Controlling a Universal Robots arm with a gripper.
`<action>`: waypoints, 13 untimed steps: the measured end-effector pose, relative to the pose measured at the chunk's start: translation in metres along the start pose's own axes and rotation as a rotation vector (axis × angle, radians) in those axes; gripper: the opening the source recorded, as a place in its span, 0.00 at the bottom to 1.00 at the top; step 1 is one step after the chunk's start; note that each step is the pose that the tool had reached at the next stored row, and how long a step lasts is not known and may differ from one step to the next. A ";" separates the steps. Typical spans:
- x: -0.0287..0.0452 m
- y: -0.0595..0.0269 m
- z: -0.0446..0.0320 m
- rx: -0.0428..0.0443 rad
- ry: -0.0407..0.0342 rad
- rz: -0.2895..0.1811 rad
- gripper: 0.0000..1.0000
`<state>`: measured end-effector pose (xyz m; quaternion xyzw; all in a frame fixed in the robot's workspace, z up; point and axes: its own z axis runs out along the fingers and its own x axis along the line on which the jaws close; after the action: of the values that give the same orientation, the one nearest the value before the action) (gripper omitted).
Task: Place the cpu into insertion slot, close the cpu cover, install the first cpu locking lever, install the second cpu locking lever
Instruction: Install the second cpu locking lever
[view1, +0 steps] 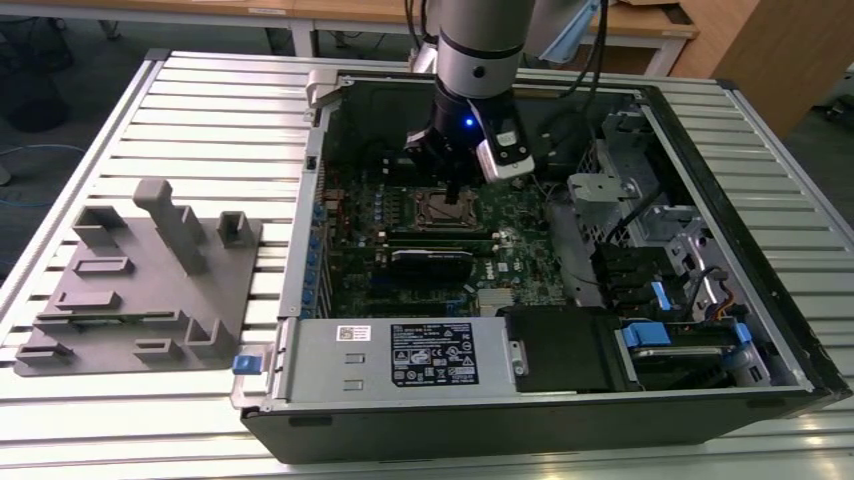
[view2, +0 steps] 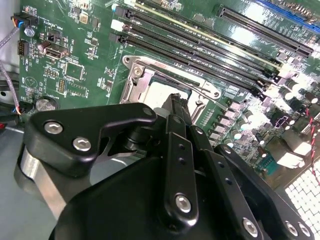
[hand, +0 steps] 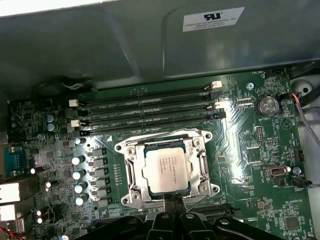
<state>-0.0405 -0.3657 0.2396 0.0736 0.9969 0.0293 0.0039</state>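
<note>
- Exterior view, far left: grey fixture block (view1: 140, 290) on the slatted table (view1: 80, 420), well apart from the work.
- Moving right: open computer case (view1: 561, 410), green board inside. Arm reaches down into it; gripper (view1: 454, 190) hangs just above the insertion slot (view1: 442, 207).
- Cpu (hand: 166, 170) already sits in the slot, silvery top up, flat and square in the first wrist view. Cpu cover (hand: 167, 141) lies down around it, framing the chip.
- Gripper tips (hand: 172, 201) meet at the socket's near edge, at or close against the frame. Fingers look drawn nearly together with nothing seen between them; contact cannot be judged for certain.
- Handling, as a judgement: chip light, rigid, smooth-topped, fragile beneath; best taken by opposite edges. Cover thin stiff metal, hinged; press on its rim, not on the chip.
- First wrist view gives the full socket layout and memory slots (hand: 150, 107); second wrist view gives linkage (view2: 175, 165), with socket (view2: 150, 92) half hidden.
</note>
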 end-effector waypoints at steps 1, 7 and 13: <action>0.0000 0.0000 0.0000 0.0000 0.0000 0.000 0.11; -0.0002 -0.0015 -0.0001 0.0000 0.0000 0.000 0.11; -0.0006 -0.0034 -0.0002 0.0001 0.0001 0.000 0.11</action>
<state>-0.0404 -0.3691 0.2396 0.0735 0.9969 0.0293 0.0039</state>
